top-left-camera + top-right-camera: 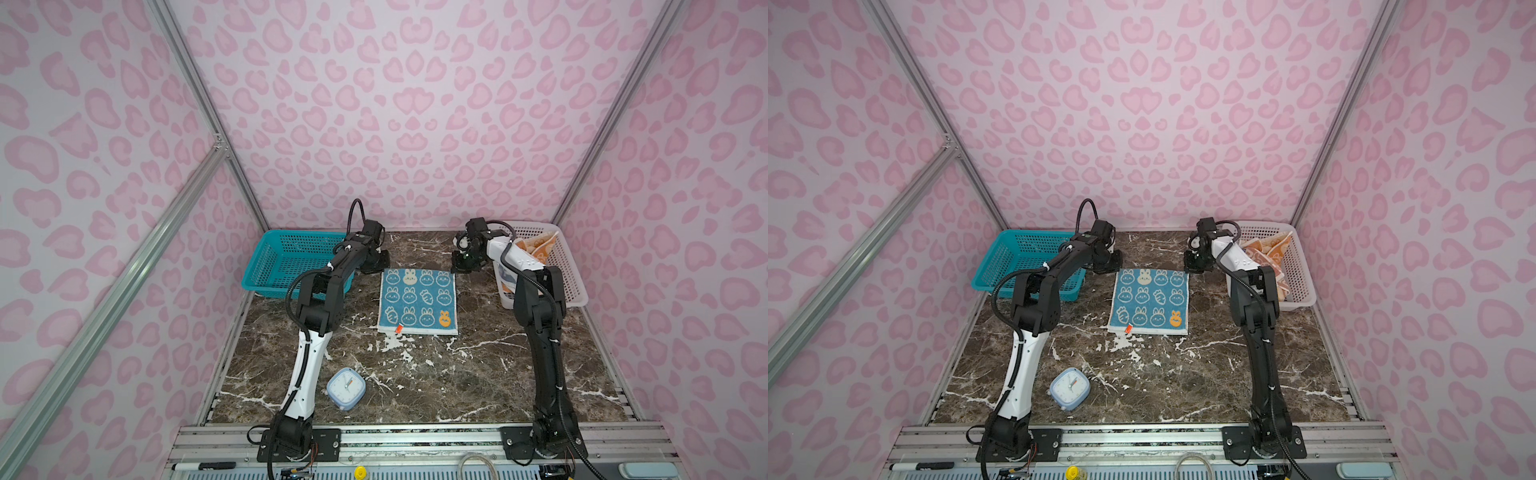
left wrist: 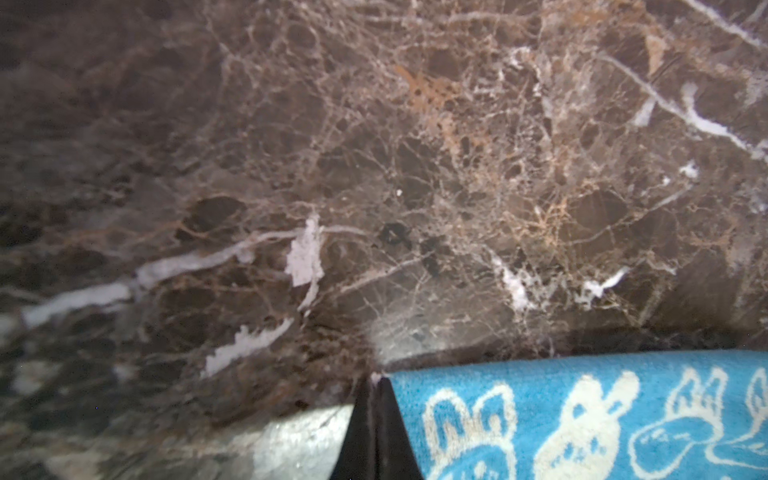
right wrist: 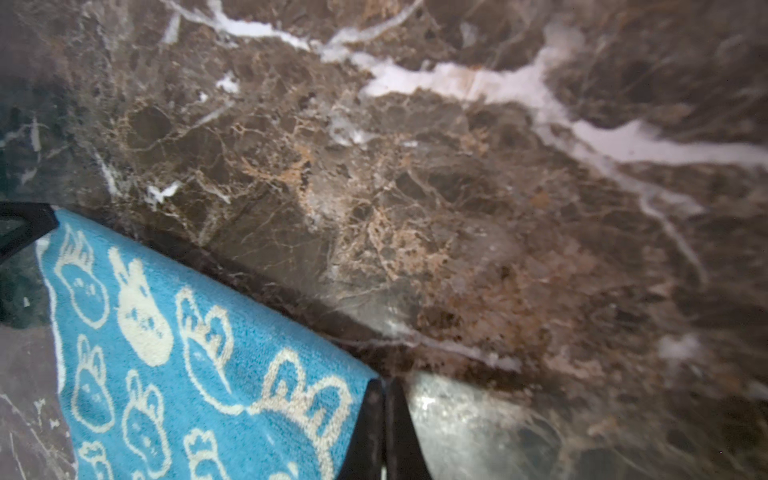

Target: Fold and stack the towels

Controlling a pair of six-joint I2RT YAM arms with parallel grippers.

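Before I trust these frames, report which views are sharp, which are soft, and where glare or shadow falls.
In both top views: sharp, evenly lit, blue towel crisp. Left wrist view: marble table soft, smeared toward the edges, pale glare beside the left gripper. Right wrist view: same softness, dark corners, glare beside the right gripper, a shadow band under the towel's edge.

Both top views evenly lit and sharp; wrist views blurred, dim-cornered, glare on the tabletop (image 2: 299, 440).
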